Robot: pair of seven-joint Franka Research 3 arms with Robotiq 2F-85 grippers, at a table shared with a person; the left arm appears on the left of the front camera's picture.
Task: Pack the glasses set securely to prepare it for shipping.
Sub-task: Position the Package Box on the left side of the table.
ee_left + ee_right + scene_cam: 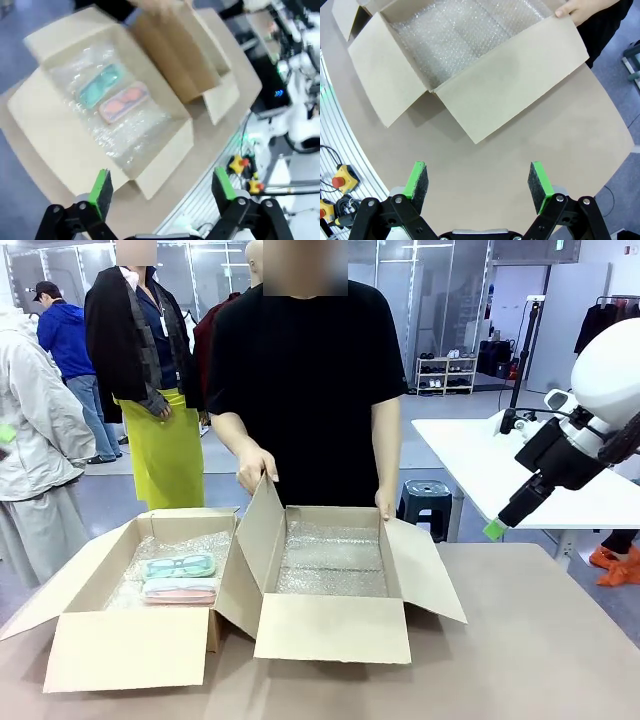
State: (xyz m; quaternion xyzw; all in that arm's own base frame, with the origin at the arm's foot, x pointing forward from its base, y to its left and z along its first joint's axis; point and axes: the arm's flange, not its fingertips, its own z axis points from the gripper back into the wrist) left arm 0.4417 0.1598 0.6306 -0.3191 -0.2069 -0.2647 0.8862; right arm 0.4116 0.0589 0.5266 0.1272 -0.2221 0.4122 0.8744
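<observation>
brown cardboard all over the table point(540, 660): two open boxes side by side, flaps spread. on the robot's left, the left box point(130, 645), lined with bubble wrap point(185, 545). inside it, on the wrap, the green pack point(178, 566) with dark-rimmed glasses showing, and touching it on the near side, the pink pack point(180, 590). both flat, long sides together.

from the left wrist, looking down at that same box: green pack point(100, 85) and pink pack point(124, 102) lying well ahead of the left gripper point(162, 192), past the box's near wall, a little to the picture's left of the gap between the fingers. green pads wide apart, nothing between them, hovering above the table edge and touching neither pack.

next door, the right box point(330, 625), also lined with bubble wrap. person's hands on it: one hand point(256, 468) at the tall flap between the boxes, the other hand point(385, 506) at the far right corner.

from the right wrist: right gripper point(480, 182) spread wide too, empty, over bare tabletop out past the right box's right flap. packs in the other box, well apart from this gripper. in the front view, right arm high at the right edge, one green fingertip point(494, 529) hanging above the table.
</observation>
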